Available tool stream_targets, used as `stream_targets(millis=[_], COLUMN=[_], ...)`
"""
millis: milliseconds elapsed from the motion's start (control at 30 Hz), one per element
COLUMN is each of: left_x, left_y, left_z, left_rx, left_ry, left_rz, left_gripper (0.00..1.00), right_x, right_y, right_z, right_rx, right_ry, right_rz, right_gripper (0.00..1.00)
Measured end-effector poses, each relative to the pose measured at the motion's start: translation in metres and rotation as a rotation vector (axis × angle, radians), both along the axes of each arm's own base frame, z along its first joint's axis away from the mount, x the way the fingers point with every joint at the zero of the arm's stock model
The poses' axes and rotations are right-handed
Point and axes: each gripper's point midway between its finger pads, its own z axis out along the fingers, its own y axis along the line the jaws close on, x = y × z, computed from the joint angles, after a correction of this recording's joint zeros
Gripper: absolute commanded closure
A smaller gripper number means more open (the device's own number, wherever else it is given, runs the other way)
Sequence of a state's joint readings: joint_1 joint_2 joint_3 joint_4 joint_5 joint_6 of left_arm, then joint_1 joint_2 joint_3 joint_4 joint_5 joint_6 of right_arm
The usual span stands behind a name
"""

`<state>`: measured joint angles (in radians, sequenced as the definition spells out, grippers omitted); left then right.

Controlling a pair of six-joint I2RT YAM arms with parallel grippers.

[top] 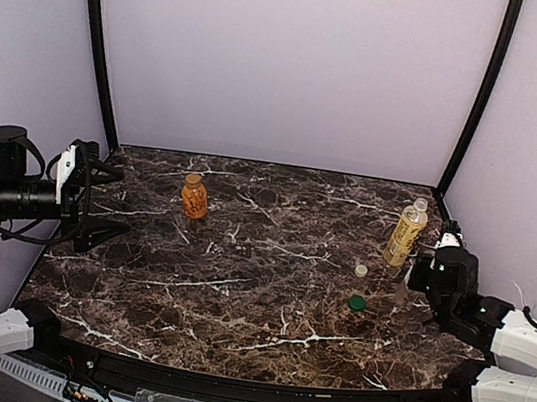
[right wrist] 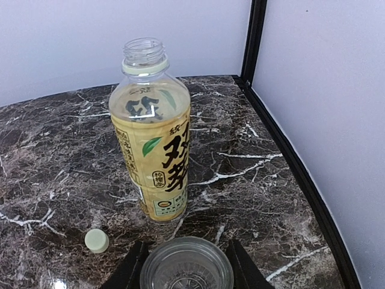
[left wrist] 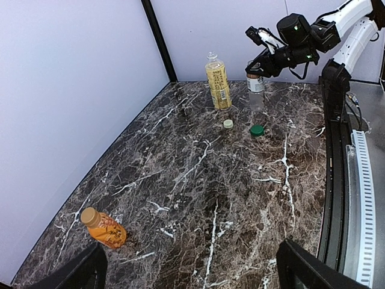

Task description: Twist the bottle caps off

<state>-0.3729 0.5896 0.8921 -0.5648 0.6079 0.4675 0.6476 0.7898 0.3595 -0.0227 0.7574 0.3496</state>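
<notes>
Clamping the small clear bottle [right wrist: 186,265] at the bottom edge of my right wrist view, my right pincer [left wrist: 257,72] is gripping it below its open mouth, probably to keep it upright. Just beyond it the tea bottle [right wrist: 153,150] is standing upright, uncapped too. The cream-white cap [right wrist: 96,239] is lying at lower left of that view and the dark green cap [top: 357,302] is sitting nearby, both apart from the bottles. The orange bottle [top: 194,198], upper centre-left in the top view, is wearing its gold-orange cap [left wrist: 89,215], so I judge that one is remaining. My left pincer [top: 104,203] is hanging wide apart at the left edge, holding nothing. A dark marbled tabletop [top: 254,300] is carrying everything, with pale lilac walls [top: 289,63] and black corner posts [top: 98,44] closing it in.
</notes>
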Motion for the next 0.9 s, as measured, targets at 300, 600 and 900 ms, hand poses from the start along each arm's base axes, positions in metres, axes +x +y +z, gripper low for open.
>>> stream_targets(millis=[300,600,900], left_x=[0.001,0.003,0.003], left_y=[0.0,-0.001,-0.001], left_z=[0.0,0.001,0.001], left_rx=[0.007,0.004,0.004], left_ry=[-0.009,-0.015,-0.015], left_rz=[-0.003,-0.002,-0.002], left_gripper=[0.01,0.01,0.01], right_x=[0.01,0.006,0.005], right_y=[0.003,0.004,0.005], right_z=[0.003,0.017,0.018], right_rx=[0.005,0.039,0.049], right_ry=[-0.038,-0.086,-0.079], right_rz=[0.003,0.028,0.037], right_gripper=[0.82,0.5,0.12])
